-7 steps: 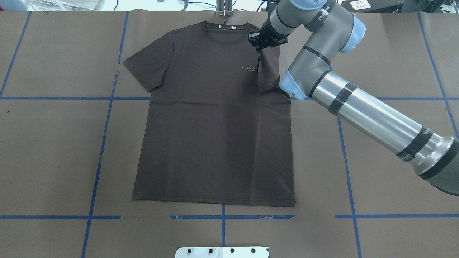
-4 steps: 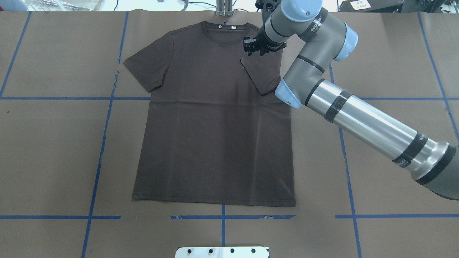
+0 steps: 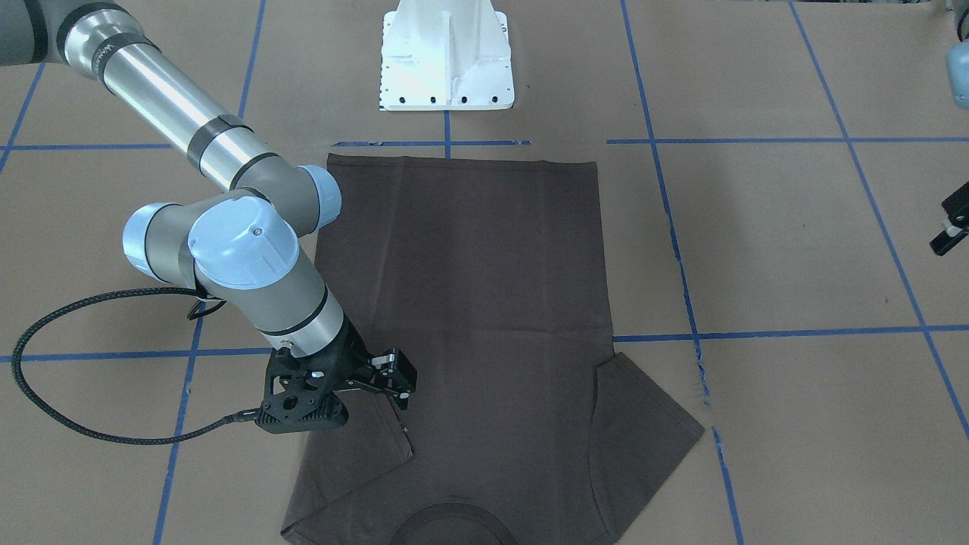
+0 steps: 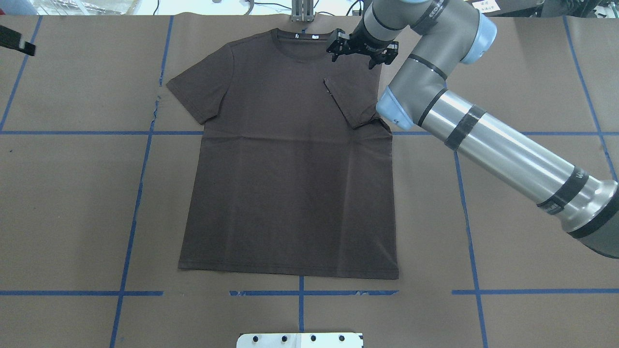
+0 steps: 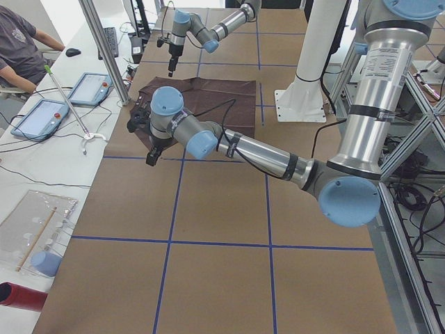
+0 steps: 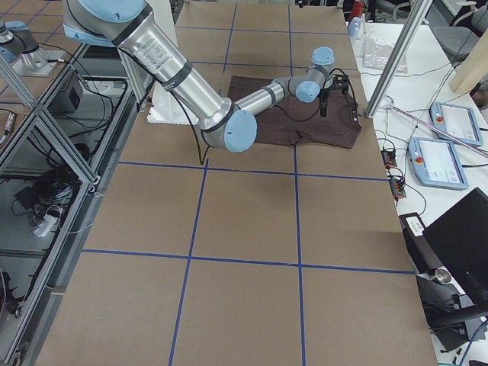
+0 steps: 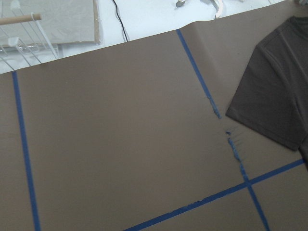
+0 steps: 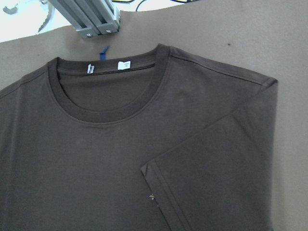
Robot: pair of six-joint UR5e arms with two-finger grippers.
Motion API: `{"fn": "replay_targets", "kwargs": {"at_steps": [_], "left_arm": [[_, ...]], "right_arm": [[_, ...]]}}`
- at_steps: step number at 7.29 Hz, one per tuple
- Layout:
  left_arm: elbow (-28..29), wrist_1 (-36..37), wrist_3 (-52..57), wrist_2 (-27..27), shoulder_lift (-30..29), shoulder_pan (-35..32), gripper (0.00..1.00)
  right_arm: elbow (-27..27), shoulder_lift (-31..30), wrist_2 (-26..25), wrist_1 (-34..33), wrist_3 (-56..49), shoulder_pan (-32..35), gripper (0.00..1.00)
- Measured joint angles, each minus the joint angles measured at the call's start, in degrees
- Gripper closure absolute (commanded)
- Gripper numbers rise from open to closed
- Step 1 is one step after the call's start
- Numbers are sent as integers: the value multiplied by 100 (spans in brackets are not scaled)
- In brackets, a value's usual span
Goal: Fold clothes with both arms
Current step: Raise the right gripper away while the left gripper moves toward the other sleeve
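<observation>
Brown paper table (image 4: 72, 193) holds a T-shirt (image 4: 290, 203): three-o'clock sleeve (image 4: 350, 99) folded inward, nine-o'clock sleeve (image 4: 200, 92) and body unfolded. Right gripper (image 4: 362, 52) hovers wide, empty; left gripper (image 4: 19, 42) is also open and empty.

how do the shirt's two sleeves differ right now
The sleeve on the robot's right is folded inward onto the chest, while the other sleeve is spread outward on the table. The folded one's hem runs diagonally across the shirt; the spread one's hem lies against the bare table covering. Both are short, dark brown and lie flat.
</observation>
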Motion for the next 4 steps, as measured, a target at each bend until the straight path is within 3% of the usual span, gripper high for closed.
{"fn": "replay_targets", "kwargs": {"at_steps": [2,4], "left_arm": [[424,-574,-1425,688,-653,799,0],[1724,-1788,-2120,1689,-1327,1314,4]], "right_arm": [[939,-429,619,-1305,-461,450,0],[2005,-1127,795,-2153,-1090,689,0]]}}
